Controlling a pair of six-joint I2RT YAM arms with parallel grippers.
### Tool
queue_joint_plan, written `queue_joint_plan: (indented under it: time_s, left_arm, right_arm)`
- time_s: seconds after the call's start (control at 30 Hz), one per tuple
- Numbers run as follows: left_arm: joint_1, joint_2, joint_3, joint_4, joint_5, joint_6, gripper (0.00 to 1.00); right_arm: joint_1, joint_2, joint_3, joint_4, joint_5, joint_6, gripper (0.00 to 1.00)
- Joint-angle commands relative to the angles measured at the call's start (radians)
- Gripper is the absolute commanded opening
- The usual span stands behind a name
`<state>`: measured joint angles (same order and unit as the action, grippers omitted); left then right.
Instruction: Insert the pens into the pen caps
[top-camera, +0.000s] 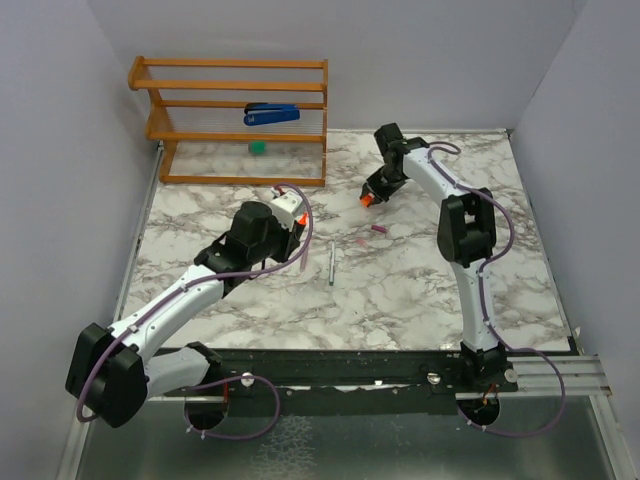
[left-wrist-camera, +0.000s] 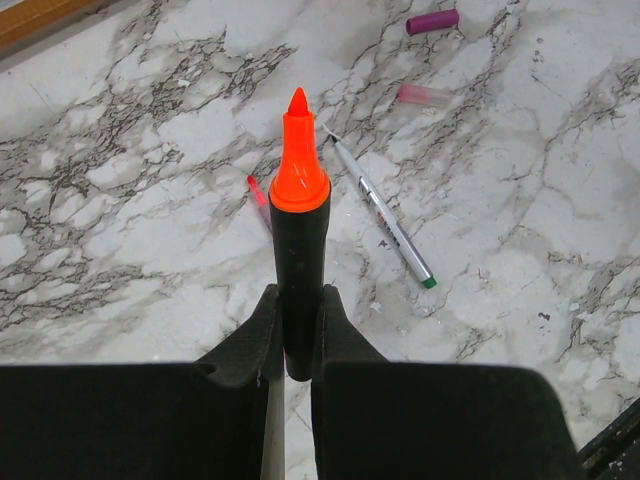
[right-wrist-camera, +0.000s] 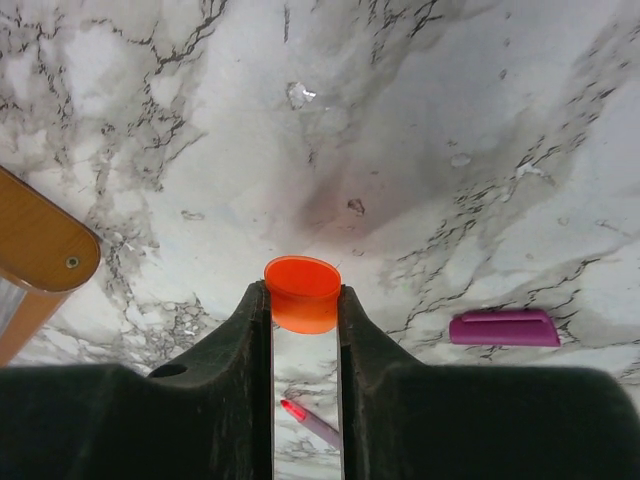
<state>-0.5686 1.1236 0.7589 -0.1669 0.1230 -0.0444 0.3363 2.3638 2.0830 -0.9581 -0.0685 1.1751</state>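
The left hand (left-wrist-camera: 296, 335) is clamped on the black marker (left-wrist-camera: 298, 270), its orange tip pointing out along the fingers, while the right hand (right-wrist-camera: 303, 310) pinches the orange cap (right-wrist-camera: 301, 292) with its open mouth facing outward (both lifted off the desk (top-camera: 420, 290)). The two axes must line up, tip toward mouth, across the gap between the arms.

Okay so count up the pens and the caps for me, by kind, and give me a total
Pens: 3, the black marker in the left gripper, the silver pen, the pink pen.
Caps: 3, the orange cap in the right gripper, the purple cap, the pink cap.
Total: 6
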Motion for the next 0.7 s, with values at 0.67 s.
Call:
queue_joint_plan:
  time_s: [0.67]
  left_arm:
    - [-0.011, 0.297, 0.108, 0.451, 0.352, -0.316, 0.0]
  right_arm:
    - [0.223, -0.682, -0.411, 0.368, 0.088, -0.511, 0.01]
